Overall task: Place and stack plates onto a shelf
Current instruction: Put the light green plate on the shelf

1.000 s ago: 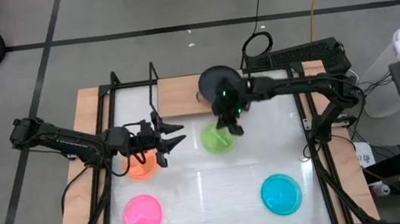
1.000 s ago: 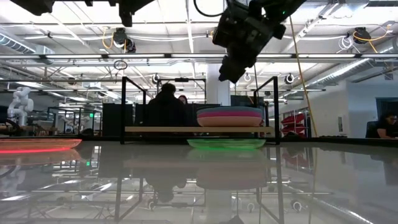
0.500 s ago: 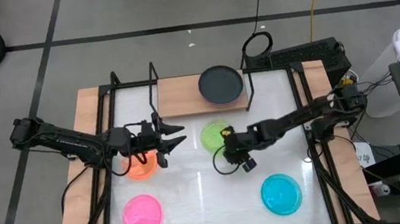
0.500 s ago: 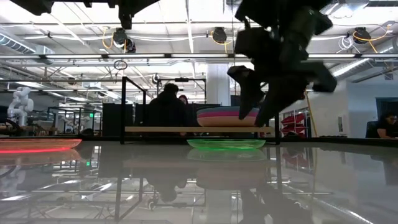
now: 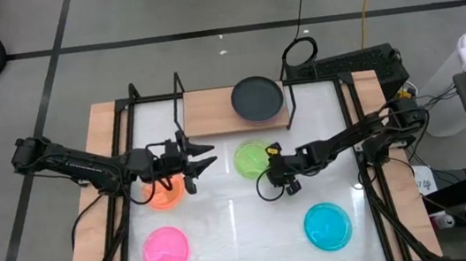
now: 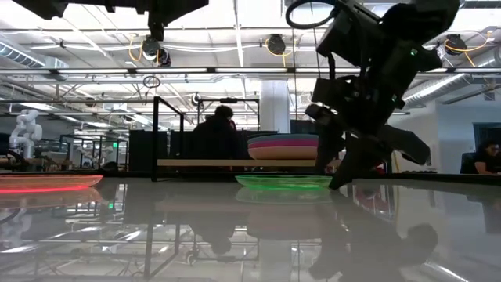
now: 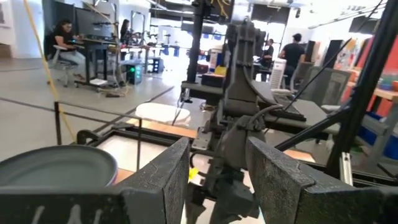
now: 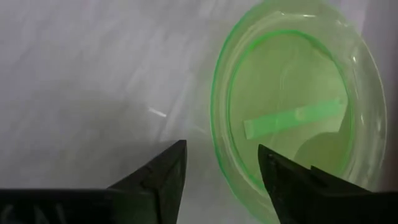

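A green plate (image 5: 251, 158) lies flat on the white table (image 5: 226, 216), just in front of the shelf (image 5: 213, 111). A stack of plates with a black plate (image 5: 257, 97) on top sits on the shelf's right part. My right gripper (image 5: 272, 168) is open and low over the table, at the green plate's (image 8: 292, 118) near rim, its fingers (image 8: 283, 177) on either side of that rim. I cannot tell whether they touch it. My left gripper (image 5: 208, 158) hovers open and empty above an orange plate (image 5: 165, 193).
A hot pink plate (image 5: 166, 250) lies near the front left and a cyan plate (image 5: 328, 226) near the front right. Black wire uprights (image 5: 179, 101) flank the shelf. Bare table lies between the two front plates. A person (image 6: 215, 129) sits beyond the table.
My right gripper has left the black plate on the shelf's stack and opened. It has swung toward the table's near edge and come down beside the green plate. The black plate stays on the stack.
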You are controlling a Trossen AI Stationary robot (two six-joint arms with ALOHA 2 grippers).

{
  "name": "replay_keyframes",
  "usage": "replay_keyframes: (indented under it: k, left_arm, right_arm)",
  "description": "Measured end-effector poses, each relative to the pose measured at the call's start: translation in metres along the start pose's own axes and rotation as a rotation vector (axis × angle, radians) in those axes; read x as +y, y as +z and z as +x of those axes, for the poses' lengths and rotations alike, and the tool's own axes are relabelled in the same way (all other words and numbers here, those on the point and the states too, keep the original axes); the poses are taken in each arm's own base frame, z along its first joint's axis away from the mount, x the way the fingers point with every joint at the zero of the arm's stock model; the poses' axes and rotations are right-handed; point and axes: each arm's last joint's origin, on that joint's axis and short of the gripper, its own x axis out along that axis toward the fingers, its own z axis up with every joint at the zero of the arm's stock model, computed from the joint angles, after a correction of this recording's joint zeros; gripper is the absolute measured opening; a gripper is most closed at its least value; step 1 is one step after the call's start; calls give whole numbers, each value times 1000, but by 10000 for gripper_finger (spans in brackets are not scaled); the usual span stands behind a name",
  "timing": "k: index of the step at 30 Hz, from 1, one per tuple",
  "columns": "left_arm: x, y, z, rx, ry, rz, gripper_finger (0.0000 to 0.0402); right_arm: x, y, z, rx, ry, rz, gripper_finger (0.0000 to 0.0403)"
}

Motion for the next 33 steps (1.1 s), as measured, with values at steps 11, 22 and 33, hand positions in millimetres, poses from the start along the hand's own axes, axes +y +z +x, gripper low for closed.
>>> replay_keyframes:
  k: [11,22,33]
  left_arm:
    - [1,-1,0,6,22,-4,163]
    - [2,-2,0,17,53,-21,163]
    - [3,0,0,-13,93,-32,163]
  right_arm:
    - [-2,-16,6,45,-59,20,55]
    - [-5,-8,6,-8,-133,0,1]
    - [-12,56,-23,-241,-135,-59,0]
